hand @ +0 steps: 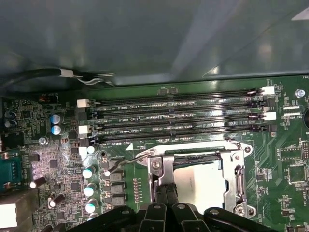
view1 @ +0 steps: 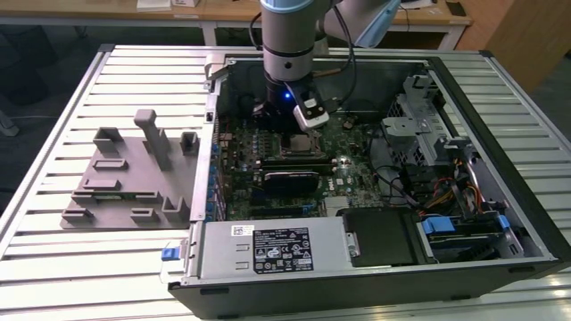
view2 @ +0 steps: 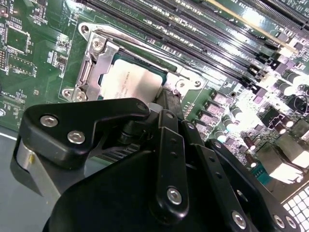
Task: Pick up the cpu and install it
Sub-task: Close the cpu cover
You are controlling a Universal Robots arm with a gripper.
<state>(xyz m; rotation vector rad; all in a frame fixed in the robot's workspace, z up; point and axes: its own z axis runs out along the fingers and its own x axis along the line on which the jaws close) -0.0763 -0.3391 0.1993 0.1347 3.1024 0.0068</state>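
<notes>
The cpu (view2: 129,83) is a flat square chip with a silver-grey top. It lies flat inside the metal socket frame (view2: 91,72) on the green motherboard; it also shows in the first wrist view (hand: 200,182) and in the exterior view (view1: 304,142). My gripper (hand: 166,195) hangs just above the socket at one edge of the chip. Its two thin black fingers (view2: 170,104) are pressed together, shut on nothing. Black linkage of the gripper hides the near part of the socket in both wrist views.
An open black computer case (view1: 499,200) lies on a slatted metal table (view1: 116,267). Memory slots (hand: 178,118) run beside the socket, whose wire lever (hand: 120,164) stands off to one side. A black heatsink block (view1: 290,179) and a grey fixture plate (view1: 134,177) lie nearby.
</notes>
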